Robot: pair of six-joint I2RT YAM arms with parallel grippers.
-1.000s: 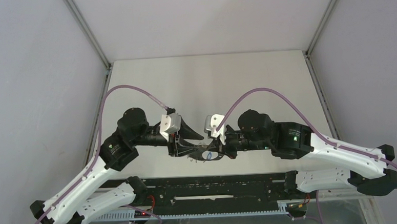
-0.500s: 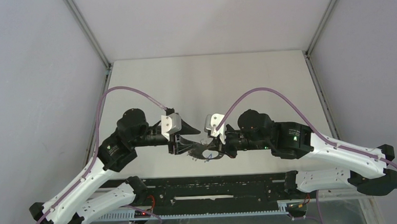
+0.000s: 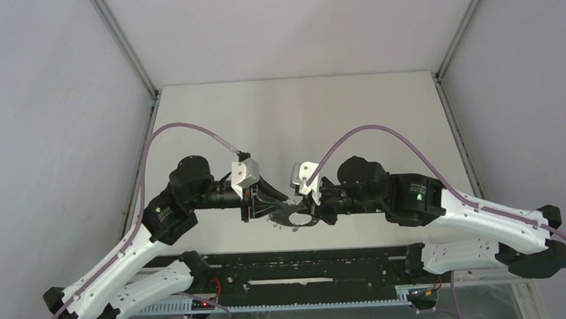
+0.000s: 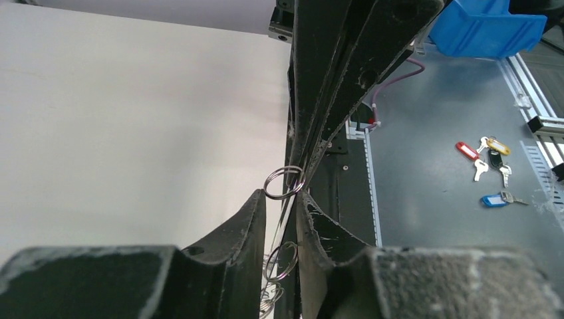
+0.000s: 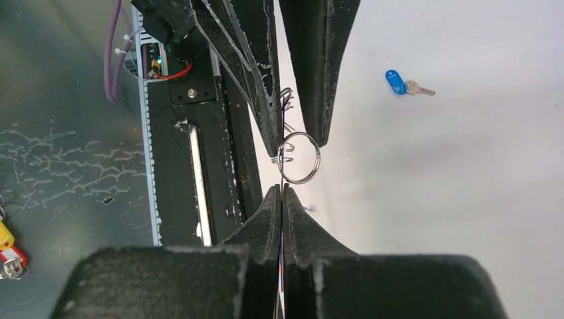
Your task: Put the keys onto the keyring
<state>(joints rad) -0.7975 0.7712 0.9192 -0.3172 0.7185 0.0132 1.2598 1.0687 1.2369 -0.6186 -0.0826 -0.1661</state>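
Narrower now, left gripper (image 4: 281, 198) straddles a small loop (image 5: 299, 157), clamped or not unclear; right gripper (image 5: 282, 189) pinches keyring (image 5: 282, 174) rim. One blue-tagged key (image 5: 402, 84) lies on table (image 5: 465, 199), nothing threaded yet.

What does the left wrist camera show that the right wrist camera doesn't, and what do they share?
Only the left wrist view: a blue bin and a blue-tagged key on the lower grey surface. Only the right wrist view: a second blue-tagged key lying on the white table. Both: the left end effector and right end effector meeting at the keyring, one of its small wire loops between them, plus red and yellow key tags on that grey surface.
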